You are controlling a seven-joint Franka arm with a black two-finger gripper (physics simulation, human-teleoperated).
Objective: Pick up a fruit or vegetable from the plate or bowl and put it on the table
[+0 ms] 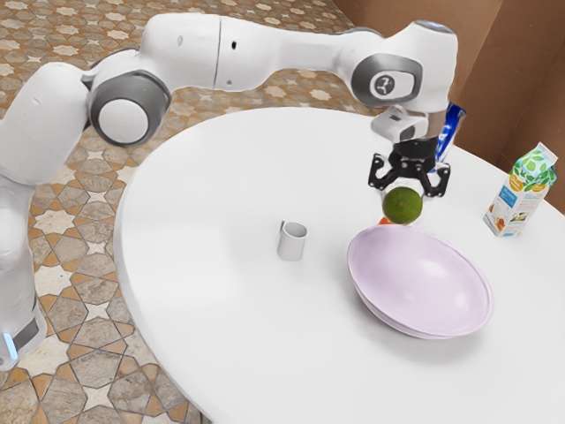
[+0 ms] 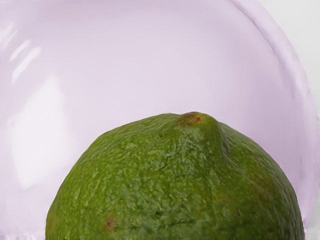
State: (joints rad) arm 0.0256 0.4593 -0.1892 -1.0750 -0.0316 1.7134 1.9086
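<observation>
We had the pincer (image 1: 403, 198) clasped around the lime (image 1: 403, 206), one finger to each side, with the hand pointing down. In the exterior view the lime showed against the rim of the lilac bowl (image 1: 418, 284) that lay farthest from the camera; we could not tell how much room there was between the two. In the wrist view the bowl's pale inside spread out beyond the lime, and its curved rim ran past one side.

The bowl was the main thing in our way, sitting wide on the round tabletop (image 1: 212, 256) toward the exterior view's right. Just past its rim, partly hidden by the lime, was a small orange-red thing (image 1: 385, 221), too covered to name. A small grey mug (image 1: 292, 243) stood upright nearer the middle of the tabletop, apart from the bowl, on the exterior view's left of it. Close to the edge at the exterior view's right we had a tall printed carton (image 1: 521, 191), upright and well apart from the bowl. A blue container (image 1: 450, 129) showed behind the hand, near the far edge, partly covered by the arm.
</observation>
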